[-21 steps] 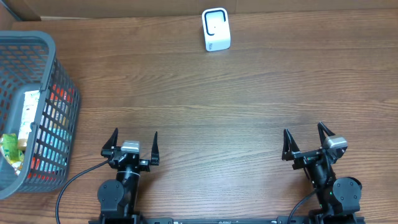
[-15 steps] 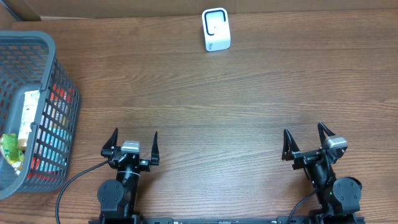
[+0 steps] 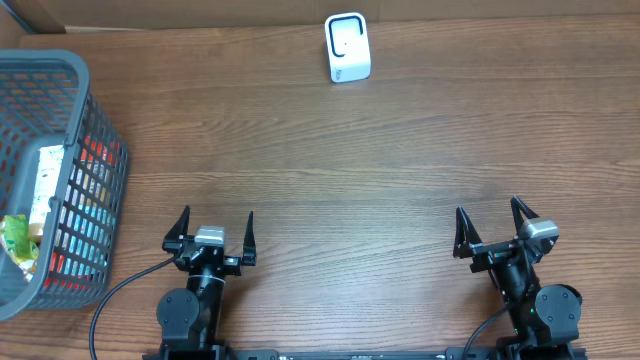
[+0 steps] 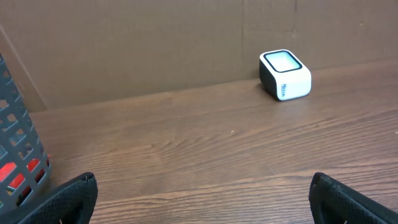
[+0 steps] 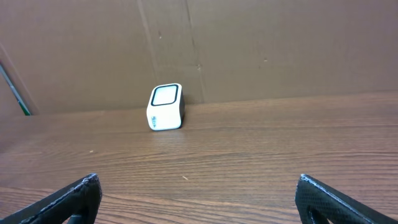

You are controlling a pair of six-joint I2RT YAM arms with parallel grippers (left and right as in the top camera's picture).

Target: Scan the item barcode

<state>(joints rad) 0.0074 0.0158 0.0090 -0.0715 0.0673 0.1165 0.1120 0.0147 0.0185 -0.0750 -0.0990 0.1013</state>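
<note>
No change seen from earlier overhead views to now: left tool point(image 3: 217, 213), right tool point(image 3: 487, 206), white scanner point(image 3: 347, 47), grey basket point(image 3: 45, 58) unmoved, same pose.

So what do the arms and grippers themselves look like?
The left arm and right arm are black, with round joint housings. The left gripper and right gripper each carry two slim, pointed black fingers and a small silver-grey block on top. A black cable trails from the left base. No markings readable.
</note>
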